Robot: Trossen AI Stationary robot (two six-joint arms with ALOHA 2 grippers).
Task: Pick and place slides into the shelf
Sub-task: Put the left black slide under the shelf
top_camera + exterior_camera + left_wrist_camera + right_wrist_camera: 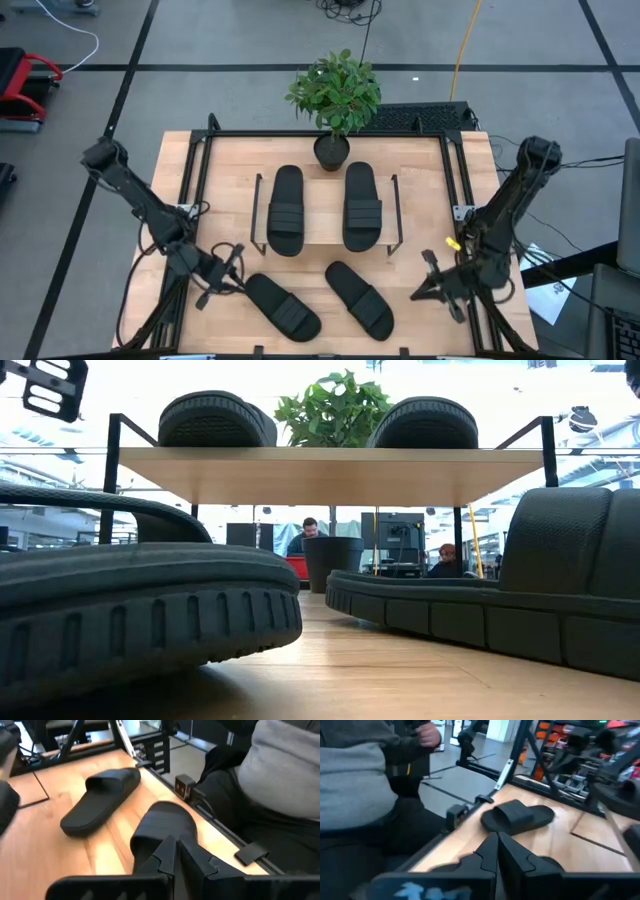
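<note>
Two black slides (286, 210) (362, 207) lie sole-down side by side on the wood top board of the low shelf (325, 245); in the low view they show on the board (215, 420) (425, 422). Two more slides (283, 306) (360, 298) lie on the table near its near edge. My left gripper (222, 275) hovers by the near-left slide (165, 825), with its fingers (175, 851) shut and empty. My right gripper (432, 287) is to the right of the near-right slide (517, 817), with its fingers (497, 845) shut and empty.
A potted plant (335, 95) stands at the table's far edge behind the shelf. A black frame rail (190, 190) runs round the table. A person in a grey top (280, 770) sits close to the near edge. The space under the shelf board (330, 590) is open.
</note>
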